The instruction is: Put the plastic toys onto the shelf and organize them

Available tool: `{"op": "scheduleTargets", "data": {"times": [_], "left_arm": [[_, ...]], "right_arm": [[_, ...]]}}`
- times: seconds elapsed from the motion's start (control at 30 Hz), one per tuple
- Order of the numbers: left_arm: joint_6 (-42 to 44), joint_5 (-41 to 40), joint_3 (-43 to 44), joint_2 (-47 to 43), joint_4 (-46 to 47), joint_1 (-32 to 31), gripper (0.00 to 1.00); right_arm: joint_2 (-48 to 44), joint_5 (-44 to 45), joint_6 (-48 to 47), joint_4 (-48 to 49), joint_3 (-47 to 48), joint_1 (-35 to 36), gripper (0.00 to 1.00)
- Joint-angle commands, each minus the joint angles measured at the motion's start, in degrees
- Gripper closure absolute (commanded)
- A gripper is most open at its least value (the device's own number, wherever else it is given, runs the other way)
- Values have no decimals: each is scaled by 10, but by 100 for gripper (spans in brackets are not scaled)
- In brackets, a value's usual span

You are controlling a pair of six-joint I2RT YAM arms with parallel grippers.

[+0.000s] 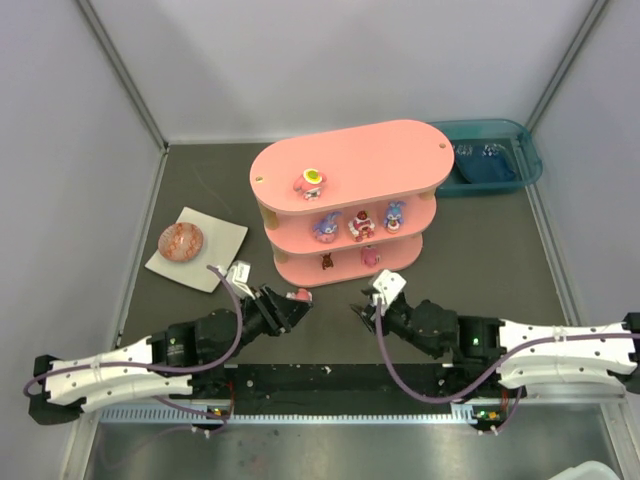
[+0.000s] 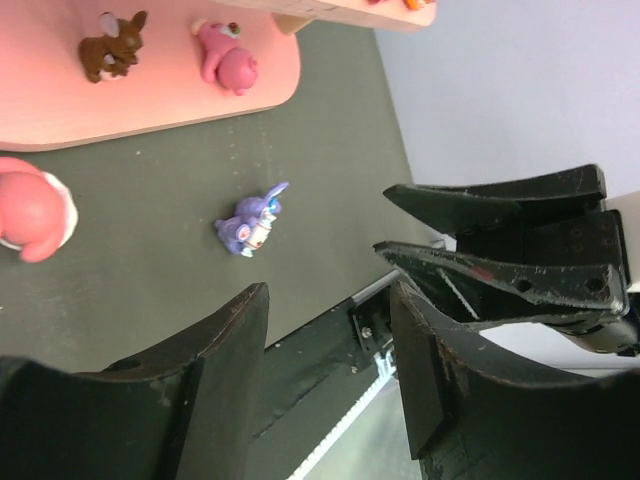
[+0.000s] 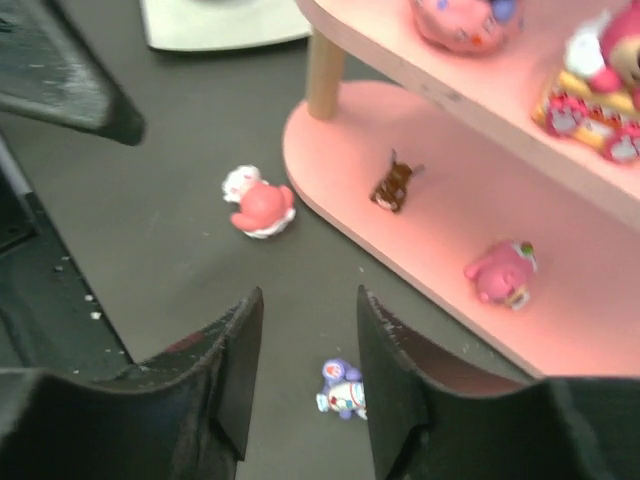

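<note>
Both arms are raised in front of the shelf (image 1: 380,150), tips almost facing each other. The right gripper (image 3: 307,310) has its jaws parted with nothing pinched. Seen through the gap, the purple toy (image 3: 343,390) lies loose on the table (image 3: 180,270) below, close to the right-hand finger.

The left gripper (image 2: 330,300) is also apart and empty. From its side the purple toy sits ahead of the tips and a little to the left, apparently tipped over. Further left of those jaws a red toy (image 2: 30,215) rests on the table, just short of the shelf's bottom tier. That leaves two toys not yet shelved.

On the bottom tier a brown toy (image 2: 112,45) and a pink toy (image 2: 228,57) stand apart near the front edge, with room beside them. The right jaws look lined up over the purple toy, likely for a downward pinch. With its ears sticking out, it may twist as the fingers close. The left gripper looks better placed for the red toy.
</note>
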Motion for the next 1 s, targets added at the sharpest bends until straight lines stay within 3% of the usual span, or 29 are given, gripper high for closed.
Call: {"op": "scheduleTargets", "data": {"times": [0.0,0.13,0.27,0.4,0.5,0.6,0.97], "left_arm": [[-15,-21,-12,3,-24,1,42],[-17,-21,-14,10,-22,2,40],[-12,-22,-13,11,-21,1,39],[-12,-25,-14,10,-23,1,38],[-12,-26,-15,11,-20,1,37],[-11,-27,-15,11,-19,1,37],[-7,-34,-20,-4,-27,1,37]], "right_arm": [[28,143,133,6,27,1,54],[43,209,296,-45,28,-26,42],[48,215,460,-144,28,-71,32],[58,230,694,-261,36,-74,32],[81,201,835,-292,40,-74,31],[107,156,927,-293,39,-74,30],[171,141,1086,-302,25,-74,28]]}}
